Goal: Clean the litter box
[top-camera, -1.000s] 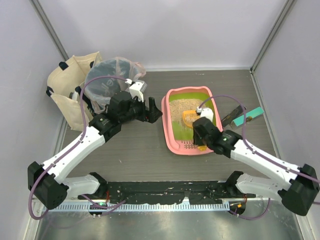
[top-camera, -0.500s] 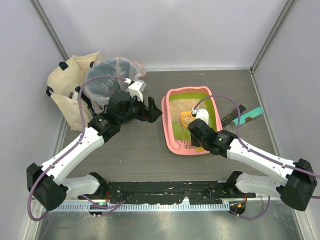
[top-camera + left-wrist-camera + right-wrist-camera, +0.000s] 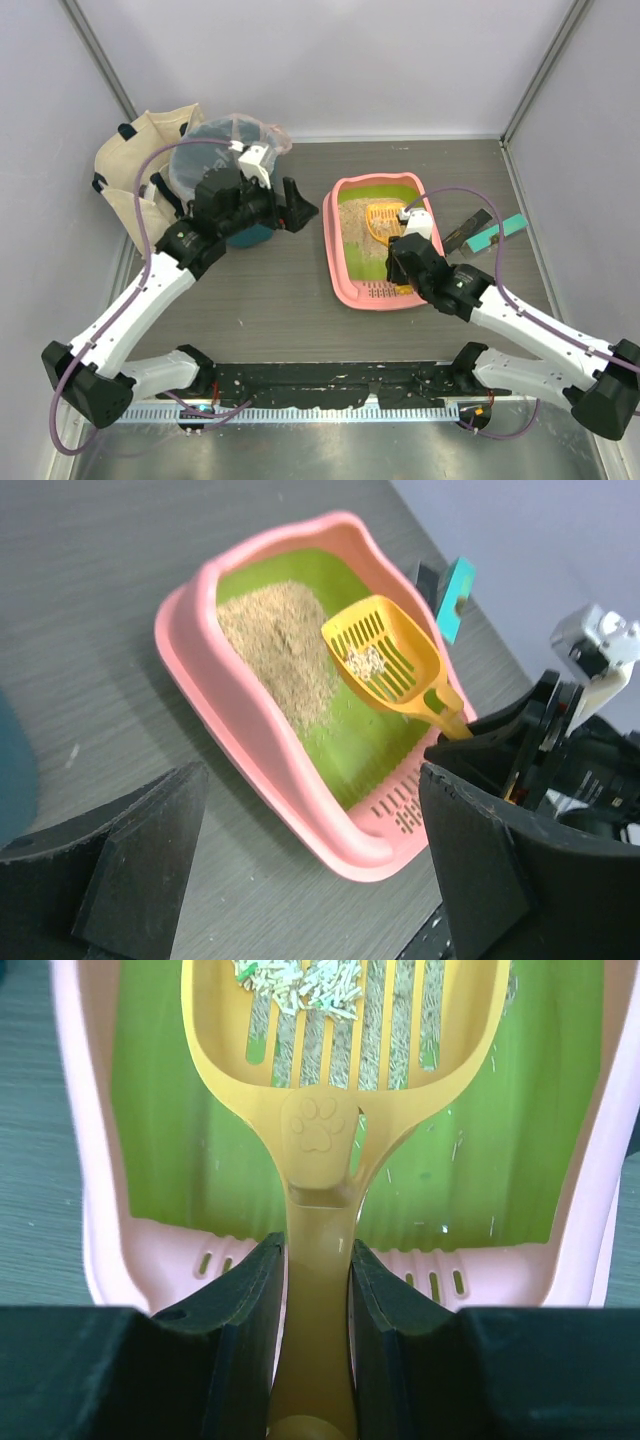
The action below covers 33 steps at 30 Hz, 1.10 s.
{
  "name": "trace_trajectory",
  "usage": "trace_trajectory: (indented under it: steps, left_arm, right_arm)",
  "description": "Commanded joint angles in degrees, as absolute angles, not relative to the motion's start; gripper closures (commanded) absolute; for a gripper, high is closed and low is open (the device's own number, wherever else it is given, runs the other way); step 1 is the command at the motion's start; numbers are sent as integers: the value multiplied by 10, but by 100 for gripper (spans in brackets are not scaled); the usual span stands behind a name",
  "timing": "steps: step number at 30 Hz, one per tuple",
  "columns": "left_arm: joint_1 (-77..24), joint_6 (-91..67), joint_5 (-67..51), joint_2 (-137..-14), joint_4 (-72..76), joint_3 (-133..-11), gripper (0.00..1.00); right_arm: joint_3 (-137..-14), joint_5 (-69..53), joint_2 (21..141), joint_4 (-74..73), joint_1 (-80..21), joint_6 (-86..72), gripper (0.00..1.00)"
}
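The pink litter box (image 3: 338, 270) with a lime-green floor lies mid-table; beige litter (image 3: 355, 218) is heaped at its far end, also seen in the left wrist view (image 3: 280, 645). My right gripper (image 3: 318, 1290) is shut on the handle of the orange slotted scoop (image 3: 345, 1030), held above the box floor with a small clump of pale pellets in it (image 3: 366, 661). In the top view the scoop (image 3: 383, 222) is over the box's far half, ahead of the right gripper (image 3: 408, 262). My left gripper (image 3: 300, 212) is open and empty, left of the box (image 3: 250, 730).
A teal round bin (image 3: 215, 170) lined with a clear bag stands at the back left beside a beige tote bag (image 3: 130, 165). A teal and black tool (image 3: 490, 232) lies right of the box. Grey walls close in on both sides.
The right gripper has lifted the scoop out of the litter and moved it toward the far end of the box. The left arm has risen, uncovering the teal bin.
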<state>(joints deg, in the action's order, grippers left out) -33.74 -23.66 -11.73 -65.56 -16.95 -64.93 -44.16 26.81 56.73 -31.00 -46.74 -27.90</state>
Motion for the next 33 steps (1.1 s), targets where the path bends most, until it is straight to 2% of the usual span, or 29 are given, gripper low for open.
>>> trace_trajectory:
  steps: [1,6,9,11,14,17,24,27,31,33]
  left_arm:
    - [-299,-246,-134,-625,-212,-733,9]
    - [-163,-250,-170,-638,-264,-773,5]
    - [-84,-248,-169,-637,-278,-794,4]
    - [-42,-235,-129,-644,-300,-810,3]
    - [-3,-188,-31,-670,-344,-826,3]
    - [50,-171,18,-686,-346,-813,3]
    - [67,-164,46,-706,-323,-806,10]
    - [68,-156,63,-714,-322,-800,13]
    - [69,-166,48,-711,-273,-767,25]
    - [69,-173,40,-719,-272,-771,26]
  right_arm:
    - [-467,261,606,-288,-467,-273,99]
    - [-425,225,570,-197,-458,-272,99]
    - [-456,250,617,-265,-467,-261,99]
    - [-455,263,618,-273,-467,-272,99]
    - [-401,216,530,-182,-459,-283,99]
    - [-395,213,529,-190,-460,-286,99]
    - [-372,188,567,-187,-461,-298,99]
    - [-400,207,562,-215,-468,-301,99]
    - [-416,226,547,-243,-469,-287,99]
    - [-403,240,550,-255,-469,-289,99]
